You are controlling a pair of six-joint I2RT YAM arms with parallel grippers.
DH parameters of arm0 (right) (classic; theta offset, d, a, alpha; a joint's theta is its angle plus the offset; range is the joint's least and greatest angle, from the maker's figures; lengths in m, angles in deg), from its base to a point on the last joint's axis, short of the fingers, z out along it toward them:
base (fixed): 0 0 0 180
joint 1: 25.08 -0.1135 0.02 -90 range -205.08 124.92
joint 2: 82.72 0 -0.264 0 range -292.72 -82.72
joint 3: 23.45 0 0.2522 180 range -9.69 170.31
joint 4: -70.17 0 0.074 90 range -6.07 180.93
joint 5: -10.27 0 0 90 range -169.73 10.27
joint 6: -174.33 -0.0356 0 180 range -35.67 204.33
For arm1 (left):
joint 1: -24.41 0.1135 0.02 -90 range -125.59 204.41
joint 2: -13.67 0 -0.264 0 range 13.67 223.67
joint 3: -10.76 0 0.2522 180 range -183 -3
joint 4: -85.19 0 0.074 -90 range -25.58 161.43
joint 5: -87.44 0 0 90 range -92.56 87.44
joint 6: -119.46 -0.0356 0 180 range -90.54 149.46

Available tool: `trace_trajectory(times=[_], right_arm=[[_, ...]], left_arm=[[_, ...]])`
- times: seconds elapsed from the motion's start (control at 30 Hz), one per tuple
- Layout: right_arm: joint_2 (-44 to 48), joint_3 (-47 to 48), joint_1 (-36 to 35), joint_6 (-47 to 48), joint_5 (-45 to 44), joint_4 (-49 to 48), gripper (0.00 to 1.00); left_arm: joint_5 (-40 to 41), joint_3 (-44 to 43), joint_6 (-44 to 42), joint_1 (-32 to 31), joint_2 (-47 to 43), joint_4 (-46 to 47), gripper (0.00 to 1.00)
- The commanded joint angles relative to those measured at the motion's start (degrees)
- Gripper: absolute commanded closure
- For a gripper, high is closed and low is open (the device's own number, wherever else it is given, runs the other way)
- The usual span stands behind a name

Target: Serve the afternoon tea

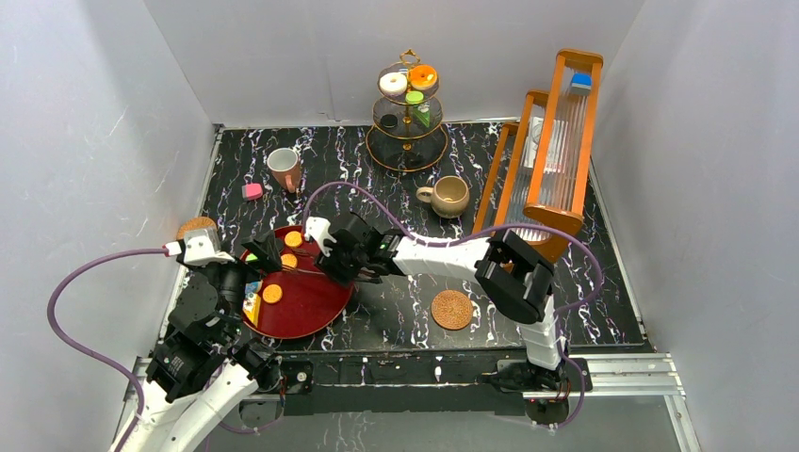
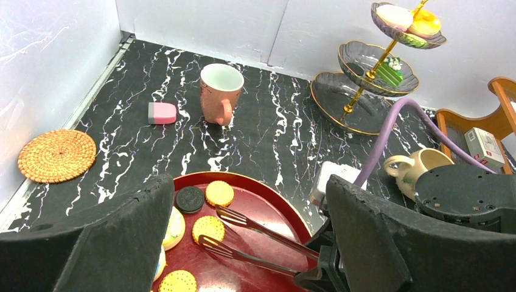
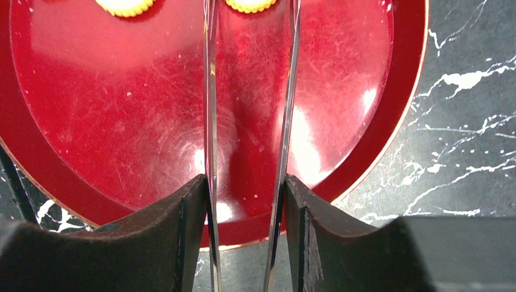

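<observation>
Over the red tray at 8 o'clock on the table, your right tool clamps the metal tongs, tips aimed at the cookies, likely to lift one toward the gold three-tier stand at 12 o'clock, while your left tool hangs wide open, empty.

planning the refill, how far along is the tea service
Done: donuts and a green slice sit on the stand. In hand: the right tool grips the tongs over the red tray. Left: the tray's cookies, the loose pink piece, the pink mug and beige mug, neither on a coaster.
</observation>
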Motion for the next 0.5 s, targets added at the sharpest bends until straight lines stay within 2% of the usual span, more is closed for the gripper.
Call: trace_trajectory(times=[0.0, 0.2, 0.47], right_arm=[[-0.7, 4.9, -0.3, 0.4, 1.0, -1.2, 0.44], [-1.4, 5.7, -0.2, 0.4, 1.0, 0.3, 0.48], [2.3, 3.0, -0.4, -0.2, 0.1, -0.1, 0.53]], left_arm=[[1.4, -0.7, 0.5, -0.2, -0.2, 0.2, 0.08], [1.1, -0.4, 0.3, -0.2, -0.7, 0.8, 0.08], [0.4, -0.7, 0.2, -0.2, 0.8, 0.7, 0.08]])
